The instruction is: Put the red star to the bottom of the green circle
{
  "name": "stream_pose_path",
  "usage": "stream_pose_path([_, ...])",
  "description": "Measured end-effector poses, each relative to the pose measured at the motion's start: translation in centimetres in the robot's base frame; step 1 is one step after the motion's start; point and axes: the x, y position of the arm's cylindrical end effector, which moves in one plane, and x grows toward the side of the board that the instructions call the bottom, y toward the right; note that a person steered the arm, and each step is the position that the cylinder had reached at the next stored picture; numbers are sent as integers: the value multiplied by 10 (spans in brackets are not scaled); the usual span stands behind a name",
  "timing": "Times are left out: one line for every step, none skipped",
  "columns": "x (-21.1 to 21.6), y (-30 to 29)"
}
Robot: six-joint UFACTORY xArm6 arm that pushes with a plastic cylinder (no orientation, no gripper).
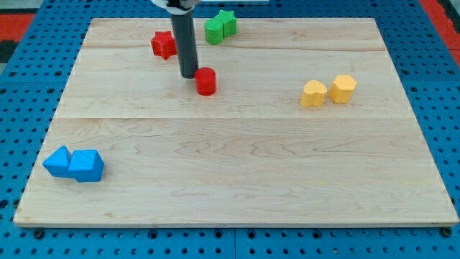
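Observation:
The red star [164, 44] lies near the view's top, left of centre. The green circle [213, 31] sits to its right, touching a green star [228, 21] at the board's top edge. My tip [189, 75] rests on the board below and between the red star and the green circle. It is right beside the left side of a red cylinder [206, 81]. The rod stands between the red star and the green circle in the view.
Two yellow blocks [313, 93] [343, 88] lie side by side at the view's right. Two blue blocks [57, 161] [87, 165] touch each other at the bottom left. The wooden board [237, 180] lies on a blue pegboard.

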Motion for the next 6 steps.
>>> stream_pose_path([39, 6])
stream_pose_path([-14, -53])
stream_pose_path([-73, -135])
stream_pose_path([-115, -109])
stream_pose_path([-69, -66])
stream_pose_path([-47, -13])
